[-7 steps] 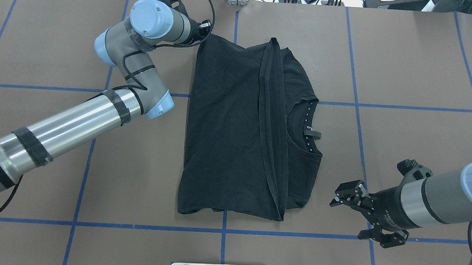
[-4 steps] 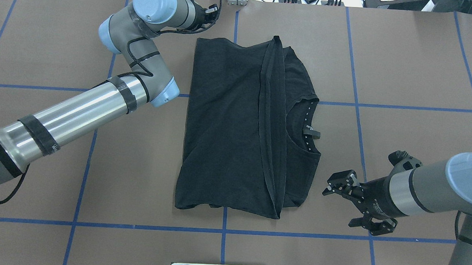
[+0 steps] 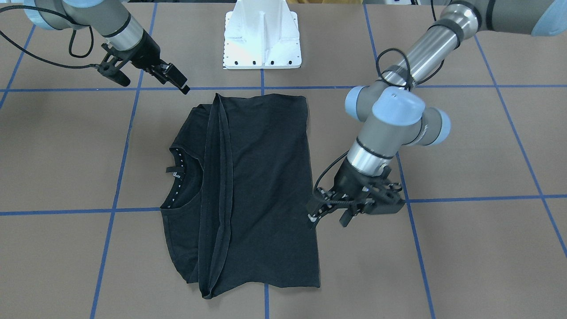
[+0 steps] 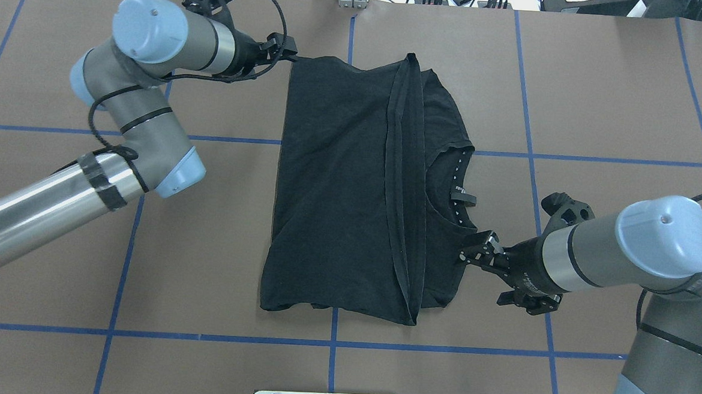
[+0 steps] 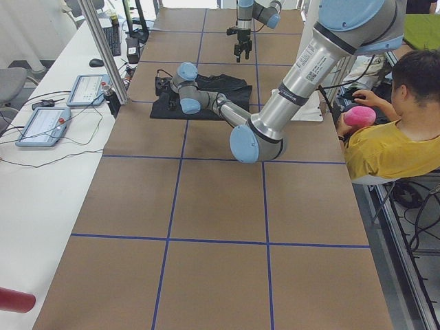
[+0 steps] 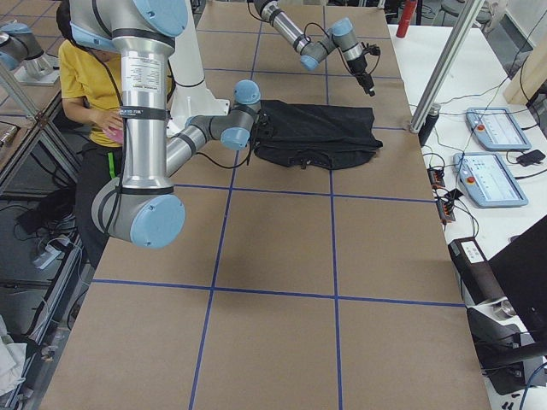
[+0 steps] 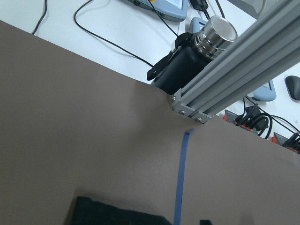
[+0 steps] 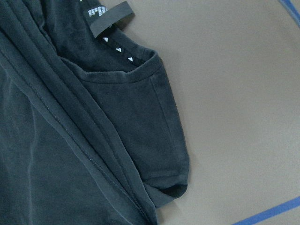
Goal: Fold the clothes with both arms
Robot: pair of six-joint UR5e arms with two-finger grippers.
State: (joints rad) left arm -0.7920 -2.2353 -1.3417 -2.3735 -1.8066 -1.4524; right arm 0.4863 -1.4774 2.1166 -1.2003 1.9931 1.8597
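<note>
The black T-shirt (image 4: pixel 351 185) lies folded flat on the brown table, plain side up, with its collar and label (image 4: pixel 464 198) toward the right; no print shows. It also shows in the front view (image 3: pixel 252 186). My left gripper (image 4: pixel 282 44) hovers at the shirt's far left corner, and in the front view (image 3: pixel 328 218) its jaws stand apart and empty. My right gripper (image 4: pixel 482 278) is open and empty at the shirt's right edge, just below the collar, and it also shows in the front view (image 3: pixel 154 85). The right wrist view shows the collar label (image 8: pixel 108 18) and a folded sleeve.
The white pedestal base (image 3: pixel 261 40) stands at the near table edge. An aluminium post (image 7: pixel 234 70) and a black bottle (image 7: pixel 185 68) stand at the far edge by the left gripper. An operator in yellow (image 5: pixel 392 137) sits beside the table. Blue tape lines cross the table (image 4: pixel 620 103).
My right gripper has moved left and forward from open table to the shirt's right edge. My left arm has swung left, and its gripper opened and rose above the far left corner.
</note>
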